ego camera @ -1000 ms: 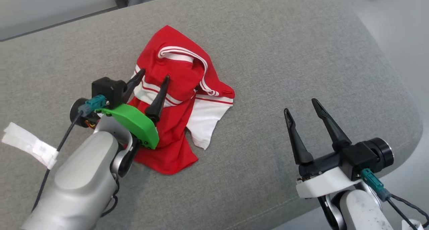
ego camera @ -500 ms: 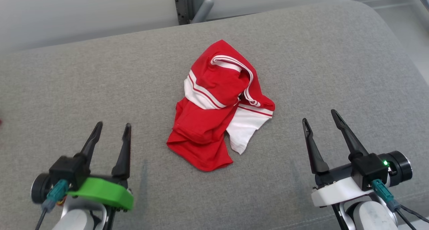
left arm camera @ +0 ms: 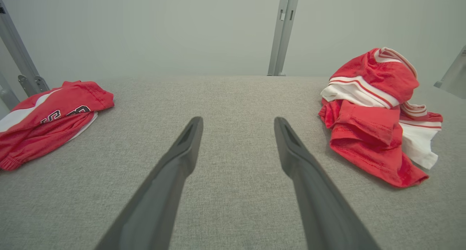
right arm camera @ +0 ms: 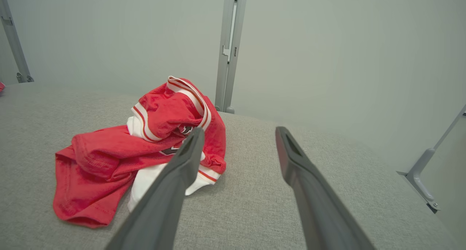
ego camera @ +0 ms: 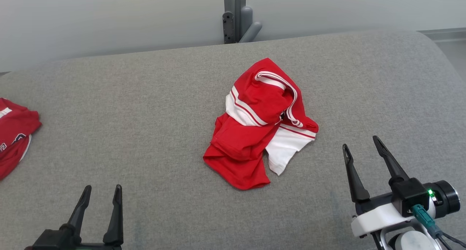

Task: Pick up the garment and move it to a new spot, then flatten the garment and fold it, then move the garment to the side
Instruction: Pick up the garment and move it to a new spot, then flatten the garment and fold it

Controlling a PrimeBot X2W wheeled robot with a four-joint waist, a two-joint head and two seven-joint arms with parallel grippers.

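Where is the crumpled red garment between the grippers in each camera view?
Head view: garment at centre, slightly right.
Left wrist view: garment on the right side.
Right wrist view: garment left of centre.
Shared landmark: grey post behind the cushion.

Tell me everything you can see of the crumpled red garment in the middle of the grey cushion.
The garment is soft-looking red knit with white panels and red-and-white striped trim. It lies bunched in a heap, neither flat nor folded: a striped band humps up at the far end, a white flap sticks out on the robot's right side, and a red hemmed edge lies nearest. It rests on the grey cushion. The left gripper and right gripper sit clear of it, jaws open.
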